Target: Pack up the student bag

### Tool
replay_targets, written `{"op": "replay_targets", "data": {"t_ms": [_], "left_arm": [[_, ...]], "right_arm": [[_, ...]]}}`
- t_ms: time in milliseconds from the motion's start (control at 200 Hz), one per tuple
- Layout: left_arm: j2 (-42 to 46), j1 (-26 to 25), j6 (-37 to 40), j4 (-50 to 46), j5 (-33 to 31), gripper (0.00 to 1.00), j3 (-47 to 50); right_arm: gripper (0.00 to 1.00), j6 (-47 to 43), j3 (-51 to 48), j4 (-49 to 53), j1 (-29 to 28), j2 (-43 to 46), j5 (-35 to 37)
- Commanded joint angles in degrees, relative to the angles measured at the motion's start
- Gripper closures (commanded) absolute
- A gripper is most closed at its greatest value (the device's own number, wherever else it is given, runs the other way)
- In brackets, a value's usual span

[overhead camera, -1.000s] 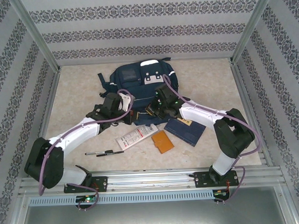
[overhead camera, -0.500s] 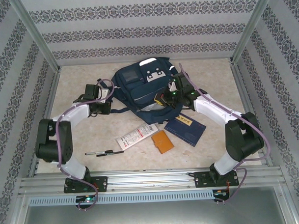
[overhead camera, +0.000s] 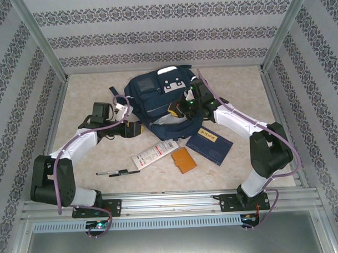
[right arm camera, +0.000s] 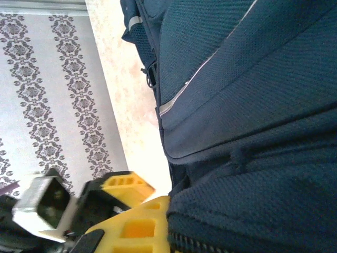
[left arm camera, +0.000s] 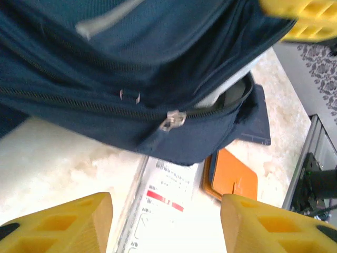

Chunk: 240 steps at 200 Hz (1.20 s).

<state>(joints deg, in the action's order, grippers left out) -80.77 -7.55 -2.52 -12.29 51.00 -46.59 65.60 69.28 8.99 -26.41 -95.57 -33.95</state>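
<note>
Lies toward the far middle of the bench (overhead camera: 240, 85): student bag (overhead camera: 151, 96), navy with white patches. From the left wrist, pocket mouth gapes, pale inside, contents unclear; leaflet (left arm camera: 163, 200) and orange card (left arm camera: 234, 176) just below. Left gripper (overhead camera: 133, 129) beside the bag, jaws released, empty. Right gripper (overhead camera: 176, 108) against the fabric, jaws shut.
</note>
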Motion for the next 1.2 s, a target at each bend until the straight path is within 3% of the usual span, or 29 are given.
{"op": "replay_targets", "data": {"t_ms": [0,160,255,525,854,919,989,1024,1064,1194], "left_arm": [[-1.58,-2.2,3.01,3.39,1.52,0.45,0.26],[-5.2,-3.11,2.0,8.2,1.38,0.45,-0.36],[-6.82,-4.53,5.18,8.09,-0.21,0.46,-1.33],[-9.18,-4.94,6.81,7.8,-14.92,0.47,-5.03],[-6.85,-5.01,11.9,11.05,-23.25,0.47,-3.27],[-7.09,-4.94,13.31,10.76,-21.95,0.54,-3.85],[-7.83,-4.94,15.13,10.13,-18.56,0.69,-4.93],[-8.36,-4.96,15.42,9.89,-17.75,0.8,-5.62],[-8.9,-4.95,16.2,9.17,-16.9,1.0,-6.44],[-10.1,-4.97,18.69,6.38,-14.79,1.0,-8.86]], "right_arm": [[1.0,1.02,3.7,-4.17,-1.28,-0.32,-3.55],[1.0,1.35,3.78,-3.76,-1.95,-0.48,-3.65],[1.0,1.37,3.76,-3.66,-2.53,-0.67,-4.12],[1.0,0.58,5.25,-2.32,-3.73,-1.02,-6.11],[1.0,-0.39,6.87,-0.96,-3.81,-1.85,-8.96],[1.0,-0.56,7.35,-0.69,-3.95,-2.12,-9.46],[1.0,-0.99,7.95,-0.18,-4.08,-2.38,-9.88],[1.0,-1.17,8.23,0.05,-4.15,-2.43,-9.95],[1.0,-1.27,8.33,0.2,-4.12,-2.43,-10.08],[1.0,-2.43,8.5,1.92,-3.37,-2.01,-10.59]]}}
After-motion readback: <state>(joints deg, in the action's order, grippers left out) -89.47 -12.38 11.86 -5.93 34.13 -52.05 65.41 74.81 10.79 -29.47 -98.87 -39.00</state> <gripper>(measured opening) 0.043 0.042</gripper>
